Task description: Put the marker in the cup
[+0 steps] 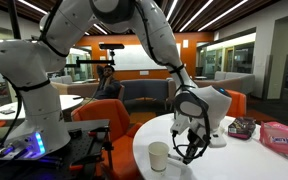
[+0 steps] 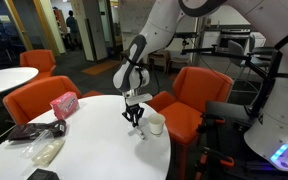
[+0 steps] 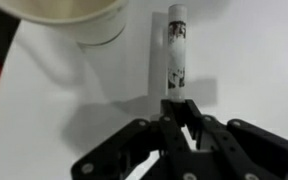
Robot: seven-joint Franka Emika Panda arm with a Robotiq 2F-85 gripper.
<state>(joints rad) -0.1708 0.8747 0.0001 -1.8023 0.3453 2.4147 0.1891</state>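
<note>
Pale marker (image 3: pixel 177 55) juts from the pincer (image 3: pixel 179 108), clenched on its end, beside the cup (image 3: pixel 89 20).

You are working in an open office or campus lounge: round white tables (image 2: pixel 96 152) ringed by orange armchairs (image 2: pixel 189 95), with a grey lounge sofa (image 1: pixel 144 95) behind them. Long strip lights (image 1: pixel 209 12) run across the ceiling above glass-walled rooms (image 1: pixel 234 55), the sort used for meetings. A person (image 1: pixel 106 80) sits in the background in an exterior view, and another figure (image 2: pixel 70 25) stands down the corridor.
</note>
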